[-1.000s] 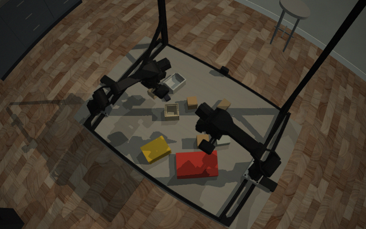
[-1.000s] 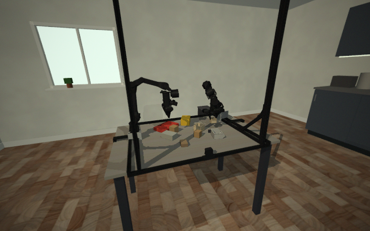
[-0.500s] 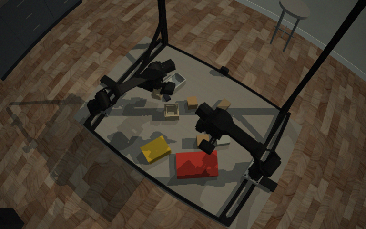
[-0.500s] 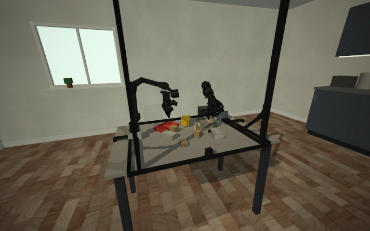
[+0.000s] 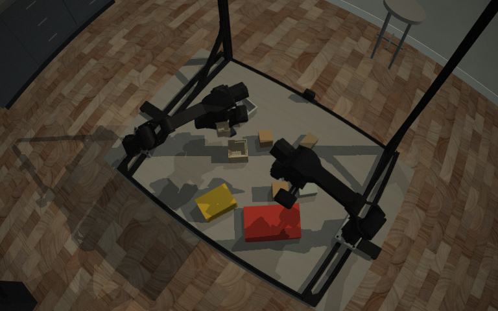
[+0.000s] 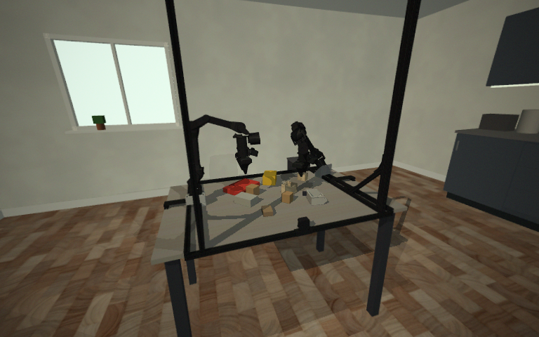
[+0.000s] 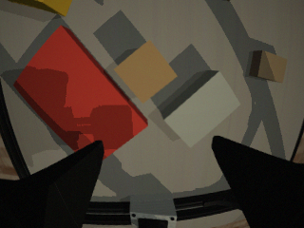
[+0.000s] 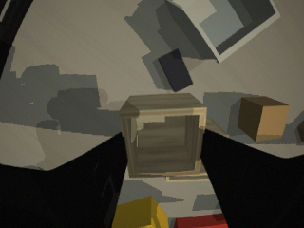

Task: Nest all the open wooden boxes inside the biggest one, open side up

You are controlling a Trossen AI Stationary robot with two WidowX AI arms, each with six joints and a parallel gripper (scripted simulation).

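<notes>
Small wooden box (image 5: pixel 222 129) (image 6: pixel 304 177) (image 8: pixel 163 104) held aloft; bigger wooden box (image 5: pixel 238 159) (image 6: pixel 292 189) (image 8: pixel 217 127) contains another (image 5: pixel 237 153)

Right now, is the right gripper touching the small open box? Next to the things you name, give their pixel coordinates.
Touching. The right wrist view shows the small open box (image 5: pixel 222 128) (image 6: pixel 304 177) (image 8: pixel 163 104) clamped between the right gripper's (image 5: pixel 224 129) (image 6: pixel 301 175) (image 8: pixel 163 135) fingers, one against each opposite side.

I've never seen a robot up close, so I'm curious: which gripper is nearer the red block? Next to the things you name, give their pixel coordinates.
The left. The left gripper (image 5: pixel 284 185) (image 6: pixel 245 172) (image 7: pixel 159 144) hangs open just beside and above the red block (image 5: pixel 272 223) (image 6: pixel 241 185) (image 7: pixel 81 83) (image 8: pixel 201 221); the right gripper (image 5: pixel 222 127) (image 6: pixel 301 175) (image 8: pixel 162 135) is across the table, gripping a wooden box (image 5: pixel 222 129) (image 6: pixel 303 177) (image 8: pixel 161 103).
</notes>
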